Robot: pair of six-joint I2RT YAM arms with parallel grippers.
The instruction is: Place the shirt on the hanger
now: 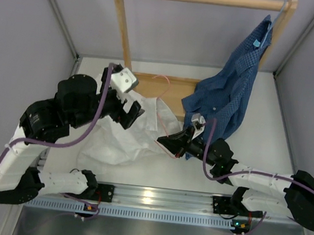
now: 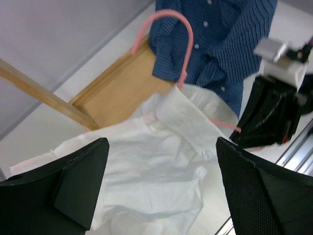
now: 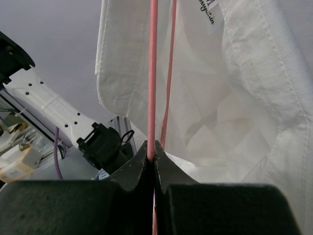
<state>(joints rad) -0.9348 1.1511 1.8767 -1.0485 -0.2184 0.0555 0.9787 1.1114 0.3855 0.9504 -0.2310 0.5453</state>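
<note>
My right gripper (image 3: 151,152) has its jaws pressed together on the pink wire of the hanger (image 2: 187,49), near the middle of the table (image 1: 272,146). The hanger sits partly inside the white shirt (image 1: 122,141). Its hook comes out at the collar and points to the far side, close to the blue shirt (image 1: 233,86). My left gripper (image 2: 161,176) hangs above the white shirt, jaws wide apart, holding nothing

The white shirt (image 1: 122,139) lies crumpled on the counter (image 1: 273,135), the thin pink hanger (image 2: 189,44) tucked inside, its hook poking past the collar.
</note>
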